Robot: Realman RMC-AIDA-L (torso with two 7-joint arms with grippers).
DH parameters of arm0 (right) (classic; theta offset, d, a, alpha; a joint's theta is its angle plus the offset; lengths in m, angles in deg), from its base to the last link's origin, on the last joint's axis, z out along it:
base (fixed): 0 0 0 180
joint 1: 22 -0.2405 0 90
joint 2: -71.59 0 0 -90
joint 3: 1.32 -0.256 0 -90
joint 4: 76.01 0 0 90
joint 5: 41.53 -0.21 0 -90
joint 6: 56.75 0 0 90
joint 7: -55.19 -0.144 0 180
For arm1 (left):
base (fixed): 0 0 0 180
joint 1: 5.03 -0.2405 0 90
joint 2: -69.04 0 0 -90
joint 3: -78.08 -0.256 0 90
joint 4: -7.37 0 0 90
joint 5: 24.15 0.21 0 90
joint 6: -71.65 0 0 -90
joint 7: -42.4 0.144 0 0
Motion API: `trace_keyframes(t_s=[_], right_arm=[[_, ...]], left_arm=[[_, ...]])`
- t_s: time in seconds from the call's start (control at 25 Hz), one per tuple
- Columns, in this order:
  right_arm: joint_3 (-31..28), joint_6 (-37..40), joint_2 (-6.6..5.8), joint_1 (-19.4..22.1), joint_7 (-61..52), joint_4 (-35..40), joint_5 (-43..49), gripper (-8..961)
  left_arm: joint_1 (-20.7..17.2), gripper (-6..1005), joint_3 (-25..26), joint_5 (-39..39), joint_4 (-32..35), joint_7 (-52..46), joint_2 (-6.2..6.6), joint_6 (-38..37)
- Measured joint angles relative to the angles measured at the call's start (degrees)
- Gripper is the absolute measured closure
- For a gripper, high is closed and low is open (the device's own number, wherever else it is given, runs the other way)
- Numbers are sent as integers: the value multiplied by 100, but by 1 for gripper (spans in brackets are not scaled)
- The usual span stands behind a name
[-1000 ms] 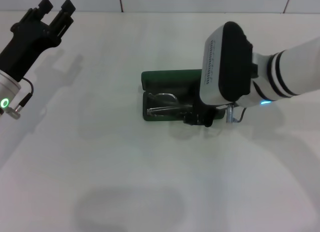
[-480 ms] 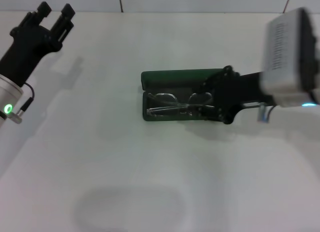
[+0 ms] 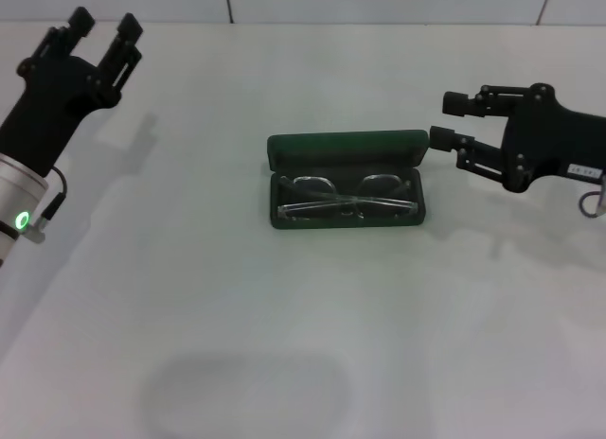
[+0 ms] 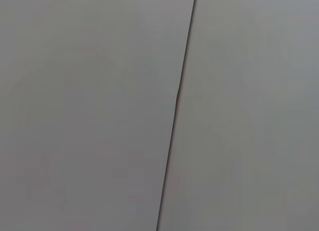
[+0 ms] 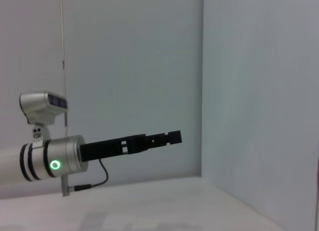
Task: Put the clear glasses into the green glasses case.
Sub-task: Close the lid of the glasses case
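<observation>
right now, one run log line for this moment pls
clear glasses: inside green glasses case, lid open | right gripper: open, empty, beside case | left gripper: open, parked far left

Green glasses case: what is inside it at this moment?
The green glasses case lies open, and the clear glasses lie folded in its lower half, on the dark lining. The lining under the lenses shows through. The right gripper is open beside the case, holding nothing.

Blk grippers, silver wrist cuffs w/ green LED ring, thin blk cables.
</observation>
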Motion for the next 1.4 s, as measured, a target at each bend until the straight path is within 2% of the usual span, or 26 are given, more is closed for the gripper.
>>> trace_keyframes(t_s=[0.12, 0.28, 0.44, 0.56, 0.68, 0.76, 0.84, 0.92, 1.0, 1.04, 1.16, 1.4], right_arm=[[-205, 145, 4, -188, 658, -569, 32, 546], [-185, 135, -3, -261, 800, -633, 139, 498], [-191, 123, 5, -264, 1172, -667, 252, 449], [-192, 129, 30, -236, 1586, -713, 261, 389], [-39, 209, -30, -337, 1530, -847, 304, 282], [155, 247, -76, -376, 1501, -875, 408, 210], [300, 314, -109, -393, 1447, -841, 682, 162], [339, 466, -138, -410, 1357, -774, 1012, 115], [331, 678, -180, -398, 1314, -721, 1181, 67], [331, 678, -180, -398, 1314, -721, 1181, 67], [270, 1125, -299, -295, 1380, -679, 1249, 67], [270, 1230, -309, -231, 1424, -631, 1253, 67]], left_arm=[[15, 352, -14, -153, -39, 235, -30, -138], [65, 352, -38, -228, -86, 642, -55, -194], [257, 351, -58, -409, -416, 1107, -58, -355], [386, 351, -56, -575, -607, 951, -58, -483], [460, 350, -139, -377, -487, 322, -34, -520], [533, 349, -367, 63, -180, -273, 62, -339], [703, 329, -596, 745, 259, -1104, 213, 147], [895, 292, -646, 1436, 566, -1748, 321, 580], [1115, 254, -644, 2110, 752, -2289, 374, 939], [1243, 235, -635, 2374, 808, -2492, 382, 1136], [1596, 234, -633, 2945, 845, -2775, 326, 1728], [2060, 234, -644, 4304, 853, -3506, 129, 2512]])
